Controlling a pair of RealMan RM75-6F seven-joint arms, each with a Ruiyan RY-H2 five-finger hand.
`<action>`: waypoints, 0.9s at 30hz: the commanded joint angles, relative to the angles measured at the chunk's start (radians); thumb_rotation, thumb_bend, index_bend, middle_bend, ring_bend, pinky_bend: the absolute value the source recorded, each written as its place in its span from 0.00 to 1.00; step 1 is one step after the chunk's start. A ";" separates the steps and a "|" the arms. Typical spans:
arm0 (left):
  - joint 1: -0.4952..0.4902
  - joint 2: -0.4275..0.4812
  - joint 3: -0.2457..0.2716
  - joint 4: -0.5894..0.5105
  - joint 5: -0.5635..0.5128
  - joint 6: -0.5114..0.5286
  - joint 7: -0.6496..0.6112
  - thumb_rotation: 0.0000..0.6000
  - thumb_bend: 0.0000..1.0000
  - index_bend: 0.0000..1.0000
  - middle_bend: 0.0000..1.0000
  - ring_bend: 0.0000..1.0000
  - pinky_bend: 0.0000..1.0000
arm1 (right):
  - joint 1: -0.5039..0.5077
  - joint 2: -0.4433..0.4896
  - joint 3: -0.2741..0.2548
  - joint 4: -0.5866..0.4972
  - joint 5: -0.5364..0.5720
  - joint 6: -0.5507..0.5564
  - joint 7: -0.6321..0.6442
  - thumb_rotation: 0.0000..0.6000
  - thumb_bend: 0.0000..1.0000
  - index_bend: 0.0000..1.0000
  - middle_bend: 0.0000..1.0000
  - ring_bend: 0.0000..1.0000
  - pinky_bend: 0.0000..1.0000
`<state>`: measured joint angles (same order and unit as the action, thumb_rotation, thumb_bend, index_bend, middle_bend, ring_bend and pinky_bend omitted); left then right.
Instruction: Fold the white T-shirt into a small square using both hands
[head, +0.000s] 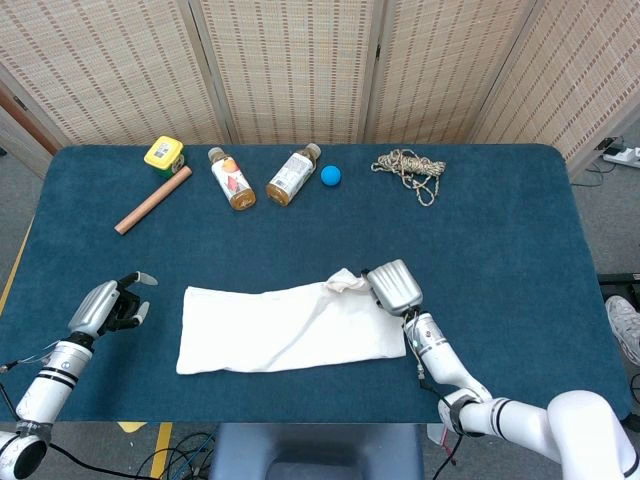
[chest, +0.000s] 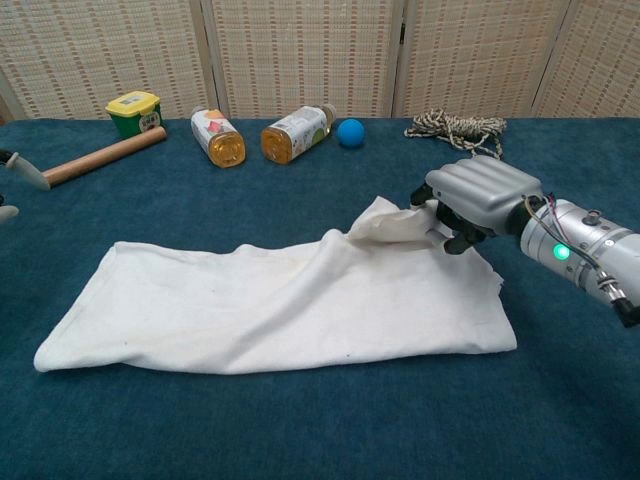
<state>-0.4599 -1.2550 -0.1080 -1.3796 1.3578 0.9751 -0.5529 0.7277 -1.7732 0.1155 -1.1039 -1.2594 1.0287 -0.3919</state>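
The white T-shirt lies as a long flat strip across the near middle of the blue table. My right hand grips its far right corner, which is lifted off the table and bunched under the curled fingers. The rest of the cloth stays flat. My left hand is at the table's near left, a short way left of the shirt and not touching it. It holds nothing. In the chest view only the left hand's fingertips show, spread apart at the frame's left edge.
Along the far side lie a yellow-lidded jar, a wooden rod, two bottles on their sides, a blue ball and a coil of rope. The table's near edge runs close to the shirt.
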 joint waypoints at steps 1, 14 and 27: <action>-0.002 0.000 -0.001 -0.002 -0.001 -0.001 0.002 1.00 0.52 0.34 0.92 0.85 0.96 | -0.028 0.015 -0.022 -0.035 -0.023 0.021 0.020 1.00 0.53 0.62 0.92 0.97 1.00; -0.003 0.005 0.000 -0.014 -0.002 -0.002 0.006 1.00 0.52 0.34 0.92 0.85 0.96 | -0.055 0.087 -0.047 -0.171 -0.014 -0.006 -0.097 1.00 0.53 0.47 0.92 0.97 1.00; -0.006 0.012 -0.001 -0.023 0.001 0.000 0.011 1.00 0.52 0.34 0.92 0.85 0.96 | -0.091 0.191 -0.096 -0.339 0.013 -0.031 -0.186 1.00 0.45 0.17 0.93 0.97 1.00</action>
<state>-0.4661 -1.2433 -0.1088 -1.4028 1.3591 0.9750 -0.5419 0.6429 -1.5981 0.0263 -1.4211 -1.2543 1.0033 -0.5712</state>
